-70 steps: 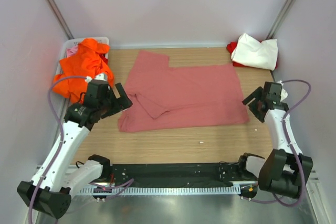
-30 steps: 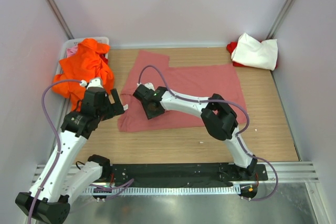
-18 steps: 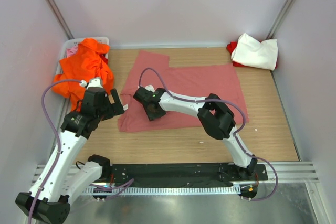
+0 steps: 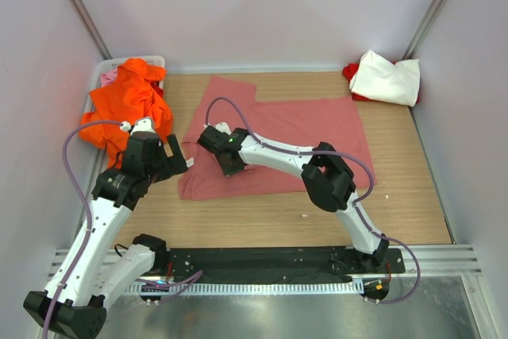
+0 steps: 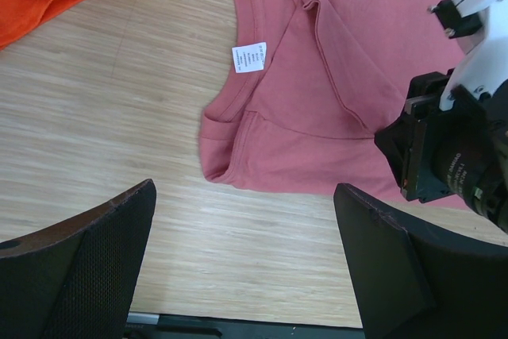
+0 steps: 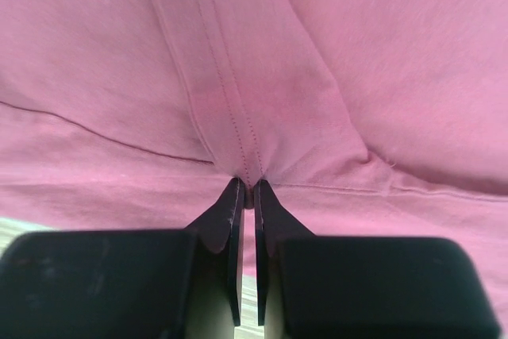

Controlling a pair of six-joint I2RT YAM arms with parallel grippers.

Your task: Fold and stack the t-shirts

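A dusty salmon-pink t-shirt (image 4: 309, 136) lies spread flat on the wooden table, its left sleeve folded inward. My right gripper (image 4: 231, 166) reaches across to that sleeve and is shut on its stitched hem fold (image 6: 238, 136), the cloth pinched at the fingertips (image 6: 248, 192). My left gripper (image 4: 178, 158) hovers open off the shirt's left edge; in its wrist view the wide-apart fingers (image 5: 95, 267) frame bare wood below the collar and white label (image 5: 248, 59). The orange t-shirt (image 4: 127, 105) is heaped at the far left. The white t-shirt (image 4: 386, 77) lies on the red one (image 4: 349, 72) at the far right corner.
A white bin (image 4: 103, 69) at the back left holds the orange heap and a bit of lighter pink cloth (image 4: 109, 78). The right arm's black wrist (image 5: 452, 156) fills the right side of the left wrist view. Walls close in on three sides.
The right arm swung from the table's right edge over to the shirt's left sleeve, and its jaws have just closed on the sleeve fold. The left arm drew back slightly and stays open.
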